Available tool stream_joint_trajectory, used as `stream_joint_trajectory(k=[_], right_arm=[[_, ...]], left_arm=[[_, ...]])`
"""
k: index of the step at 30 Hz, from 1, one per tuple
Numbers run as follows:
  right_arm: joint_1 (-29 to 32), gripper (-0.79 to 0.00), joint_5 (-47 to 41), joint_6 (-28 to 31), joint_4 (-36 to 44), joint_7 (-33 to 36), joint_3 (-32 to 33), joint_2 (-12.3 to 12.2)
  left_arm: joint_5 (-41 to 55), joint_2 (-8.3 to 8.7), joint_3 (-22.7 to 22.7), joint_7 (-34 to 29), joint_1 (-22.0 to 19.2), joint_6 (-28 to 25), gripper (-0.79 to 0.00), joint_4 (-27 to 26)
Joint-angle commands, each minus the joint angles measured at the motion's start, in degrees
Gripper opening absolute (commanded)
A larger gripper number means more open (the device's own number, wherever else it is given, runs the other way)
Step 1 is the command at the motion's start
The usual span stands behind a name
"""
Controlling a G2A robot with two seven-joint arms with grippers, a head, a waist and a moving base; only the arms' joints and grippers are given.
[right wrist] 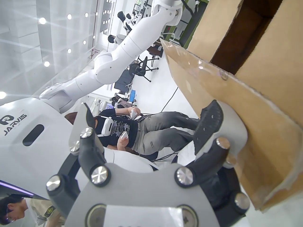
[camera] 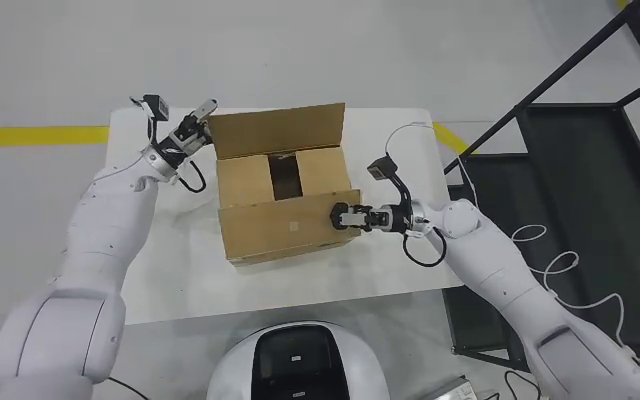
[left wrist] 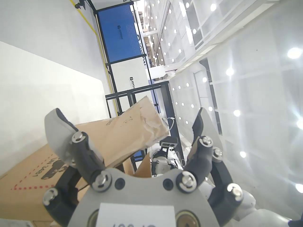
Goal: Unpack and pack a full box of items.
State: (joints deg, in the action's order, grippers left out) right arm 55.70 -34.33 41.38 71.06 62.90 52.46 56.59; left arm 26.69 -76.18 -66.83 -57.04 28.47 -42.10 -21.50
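A brown cardboard box (camera: 243, 182) stands mid-table, its dark inside (camera: 285, 175) showing between two folded side flaps. The back flap (camera: 280, 130) stands up and the front flap (camera: 290, 228) leans inward. My left gripper (camera: 202, 113) is at the back flap's left end; in the left wrist view the gripper (left wrist: 130, 128) is open, with the flap's corner (left wrist: 139, 121) just beyond its fingers. My right gripper (camera: 343, 215) is at the front flap's right end; in its own view the gripper (right wrist: 146, 124) is open, one pad (right wrist: 209, 124) lying against that flap (right wrist: 236, 105).
The white table (camera: 400, 270) has bare room left and right of the box and a strip in front. A black metal rack (camera: 560, 140) stands off the table's right edge. A yellow floor line (camera: 50, 133) runs behind the table.
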Motion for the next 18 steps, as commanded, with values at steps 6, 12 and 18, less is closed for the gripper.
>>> stream_joint_trajectory(k=[6,12,18], right_arm=[[-1.1,0.0,3.09,1.21,-1.92,-2.2,0.04,0.56],[-1.56,0.0,5.54,1.56,-2.41,-4.89,0.15,1.08],[-1.93,0.0,6.83,1.48,-2.69,-5.74,0.81,1.29]], left_arm=[[1.04,1.81,-1.5,-5.02,4.33,-0.13,0.0,-7.76],[0.6,4.09,-2.58,-8.5,10.02,3.35,0.0,-18.54],[-1.29,6.28,-3.3,-10.84,15.46,5.69,0.0,-27.08]])
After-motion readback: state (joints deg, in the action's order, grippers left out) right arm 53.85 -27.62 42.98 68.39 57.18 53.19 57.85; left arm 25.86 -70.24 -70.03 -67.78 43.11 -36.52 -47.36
